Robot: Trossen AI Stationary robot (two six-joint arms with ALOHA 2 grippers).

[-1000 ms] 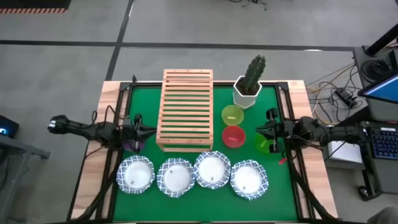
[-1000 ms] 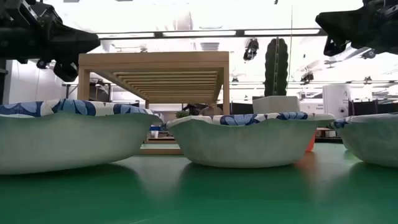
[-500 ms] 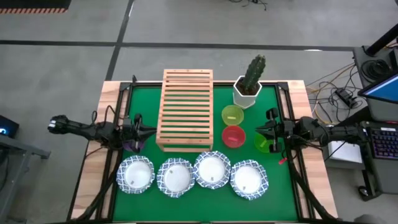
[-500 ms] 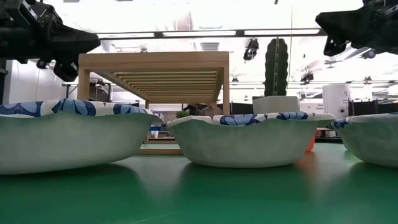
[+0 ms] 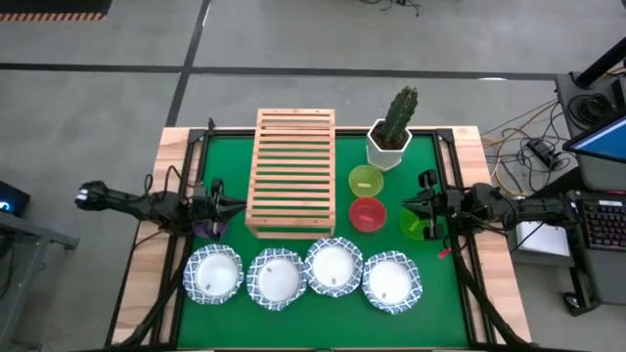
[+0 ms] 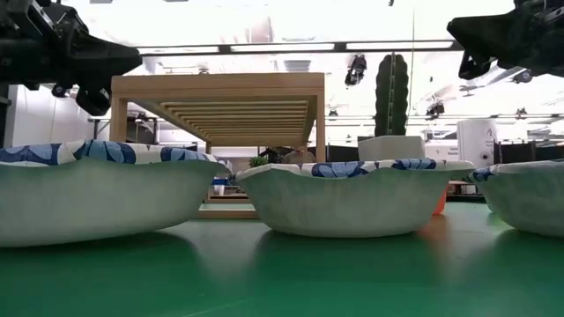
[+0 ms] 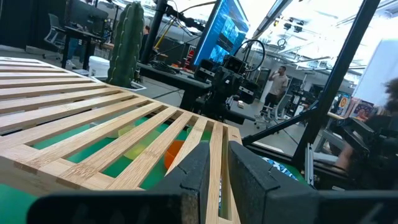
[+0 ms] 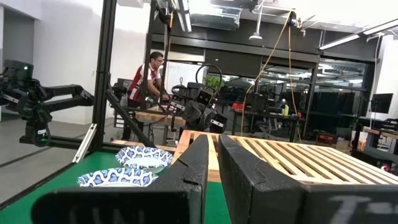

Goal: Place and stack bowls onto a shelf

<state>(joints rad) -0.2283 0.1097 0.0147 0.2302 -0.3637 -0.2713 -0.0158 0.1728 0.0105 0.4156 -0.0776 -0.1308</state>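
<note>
The wooden slatted shelf (image 5: 293, 174) stands on the green mat at the middle far side. Four white bowls with blue rims (image 5: 213, 274) (image 5: 277, 279) (image 5: 334, 265) (image 5: 392, 282) sit in a row along the near edge. Yellow-green (image 5: 366, 181), red (image 5: 367, 214) and green (image 5: 413, 226) small bowls sit right of the shelf. A purple bowl (image 5: 204, 228) sits left of it. My left gripper (image 5: 231, 205) hovers shut by the shelf's left side, above the purple bowl. My right gripper (image 5: 408, 205) hovers shut above the green bowl. Both hold nothing.
A cactus in a white hexagonal pot (image 5: 391, 137) stands at the far right, behind the yellow-green bowl. A black frame (image 5: 196, 147) runs along the table's edges. People show in the room beyond the table (image 8: 147, 79).
</note>
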